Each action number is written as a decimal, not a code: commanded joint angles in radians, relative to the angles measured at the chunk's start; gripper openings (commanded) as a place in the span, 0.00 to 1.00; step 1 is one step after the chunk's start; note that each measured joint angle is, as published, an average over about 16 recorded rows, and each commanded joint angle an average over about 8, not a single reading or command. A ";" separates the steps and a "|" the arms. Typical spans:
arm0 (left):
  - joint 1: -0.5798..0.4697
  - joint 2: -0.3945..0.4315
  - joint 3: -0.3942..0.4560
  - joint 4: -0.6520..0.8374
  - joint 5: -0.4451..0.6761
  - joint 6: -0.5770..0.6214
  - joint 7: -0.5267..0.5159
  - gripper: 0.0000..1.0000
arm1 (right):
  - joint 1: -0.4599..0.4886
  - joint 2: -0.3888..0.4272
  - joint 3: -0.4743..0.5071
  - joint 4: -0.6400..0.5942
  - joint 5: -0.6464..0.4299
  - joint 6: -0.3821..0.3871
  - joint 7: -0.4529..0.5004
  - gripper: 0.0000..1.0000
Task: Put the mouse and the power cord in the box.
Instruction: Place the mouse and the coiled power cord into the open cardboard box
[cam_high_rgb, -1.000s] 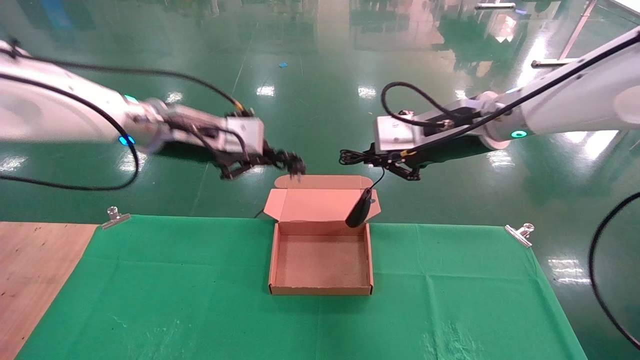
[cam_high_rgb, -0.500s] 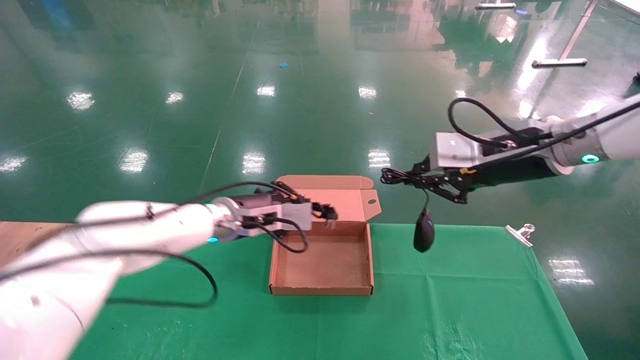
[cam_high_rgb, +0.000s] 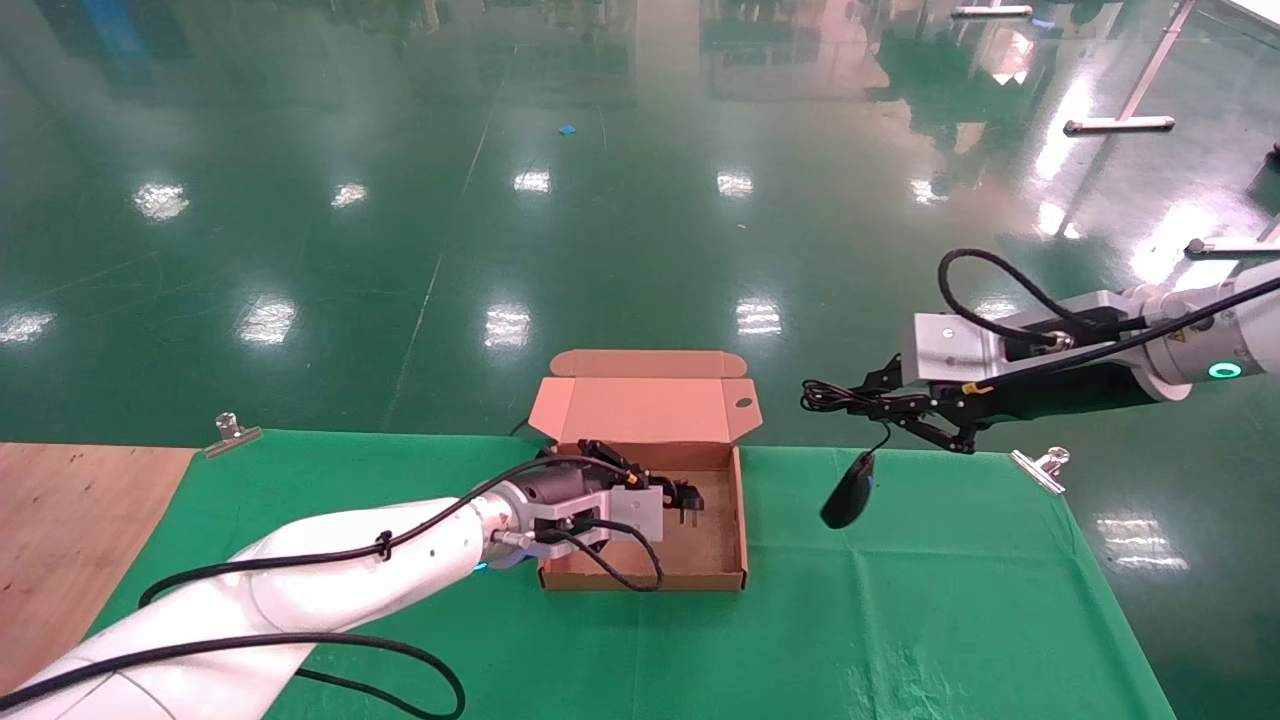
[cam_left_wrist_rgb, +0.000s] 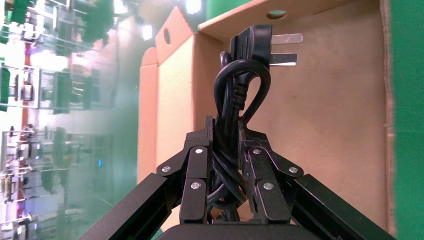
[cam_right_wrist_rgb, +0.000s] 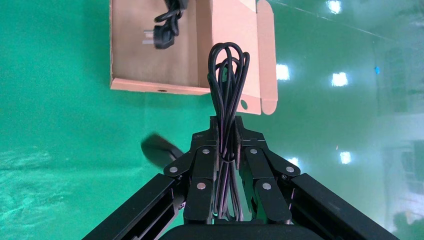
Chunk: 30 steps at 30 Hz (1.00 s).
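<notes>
The brown cardboard box (cam_high_rgb: 642, 578) lies open on the green cloth, its lid (cam_high_rgb: 640, 408) standing at the back. My left gripper (cam_high_rgb: 672, 497) is low inside the box, shut on the bundled power cord (cam_left_wrist_rgb: 240, 85), whose pronged plug (cam_left_wrist_rgb: 255, 42) sticks out past the fingertips over the box floor (cam_left_wrist_rgb: 325, 140). My right gripper (cam_high_rgb: 850, 400) hovers to the right of the box, shut on the mouse's coiled thin cable (cam_right_wrist_rgb: 227, 70). The black mouse (cam_high_rgb: 848, 492) dangles below it above the cloth, clear of the box.
A green cloth (cam_high_rgb: 900, 600) covers the table, held by metal clips at the far left (cam_high_rgb: 232, 432) and far right (cam_high_rgb: 1040, 466). Bare wood (cam_high_rgb: 70, 520) shows at the left. Beyond the table's far edge is shiny green floor.
My left arm swung from behind the box round and down into it, still holding the power cord. My right arm carried the dangling mouse from over the box to its right.
</notes>
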 joint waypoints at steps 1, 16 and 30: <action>-0.005 -0.001 0.036 -0.003 -0.012 -0.003 -0.027 1.00 | -0.002 0.002 0.001 -0.003 0.001 0.004 -0.002 0.00; -0.035 -0.006 0.175 -0.012 -0.100 -0.048 -0.080 1.00 | 0.003 -0.019 0.006 -0.015 0.009 -0.010 0.004 0.00; -0.082 -0.278 0.052 -0.082 -0.320 0.166 0.033 1.00 | 0.013 -0.181 0.000 0.006 0.003 0.041 0.062 0.00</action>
